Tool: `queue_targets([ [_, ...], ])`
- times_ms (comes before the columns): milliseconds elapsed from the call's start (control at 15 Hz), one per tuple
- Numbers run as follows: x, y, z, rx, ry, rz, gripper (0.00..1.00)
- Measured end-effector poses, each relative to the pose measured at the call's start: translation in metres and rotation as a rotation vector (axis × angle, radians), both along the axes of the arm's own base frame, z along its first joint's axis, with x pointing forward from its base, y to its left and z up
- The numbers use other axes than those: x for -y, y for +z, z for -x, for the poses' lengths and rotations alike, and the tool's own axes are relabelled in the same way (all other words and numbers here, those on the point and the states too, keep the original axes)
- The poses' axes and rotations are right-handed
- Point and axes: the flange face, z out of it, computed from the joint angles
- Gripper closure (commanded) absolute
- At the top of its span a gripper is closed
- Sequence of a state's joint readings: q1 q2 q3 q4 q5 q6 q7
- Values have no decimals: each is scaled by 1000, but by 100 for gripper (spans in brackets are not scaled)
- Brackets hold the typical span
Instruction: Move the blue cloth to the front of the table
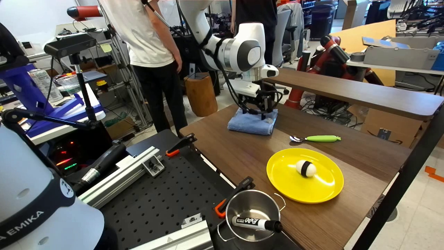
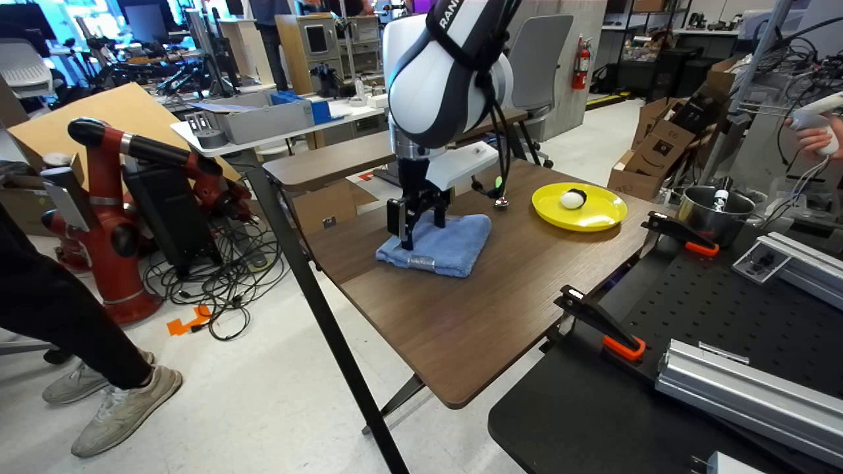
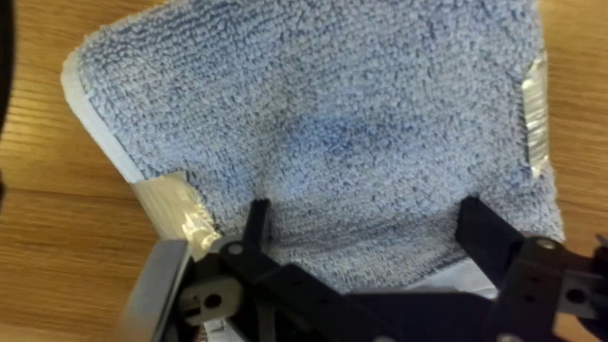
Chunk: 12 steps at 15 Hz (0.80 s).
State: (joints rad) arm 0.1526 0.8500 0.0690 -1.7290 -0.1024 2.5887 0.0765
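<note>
In an exterior view, a brown wood-topped table (image 1: 236, 156) meets a black perforated board (image 1: 166, 194) on its left, with two orange-tipped clamps (image 1: 242, 187) along the seam. A raised wooden bench (image 1: 347, 90) stands past the far right side, and two people (image 1: 142, 38) are beyond the far end; a red robot arm (image 2: 118, 260) shows in both exterior views. The blue cloth (image 1: 248, 127) lies folded on the far part of the table, close to the far edge. Bare wood spreads from its near side towards the seam; to its right lies a green-handled spoon (image 1: 321, 139), and a yellow plate (image 1: 288, 182) bearing a white egg-shaped object (image 1: 310, 169) takes up the near right. The cloth's thick layered side faces near, and it looks wider left to right than near to far; which axis is longer I cannot tell. In the wrist view, silver tape (image 3: 536, 114) marks its left and right edges. The gripper (image 3: 365, 204) points down onto it, fingers wide apart, tips at the fabric.
</note>
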Motion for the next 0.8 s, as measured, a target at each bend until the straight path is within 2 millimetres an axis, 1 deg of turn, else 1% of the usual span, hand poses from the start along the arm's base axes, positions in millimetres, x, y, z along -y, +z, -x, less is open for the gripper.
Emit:
queue_targets([
  [267,-1,-9,-4,-1,10,-2,0],
  [800,-4,-28,3,-28,23,2,0],
])
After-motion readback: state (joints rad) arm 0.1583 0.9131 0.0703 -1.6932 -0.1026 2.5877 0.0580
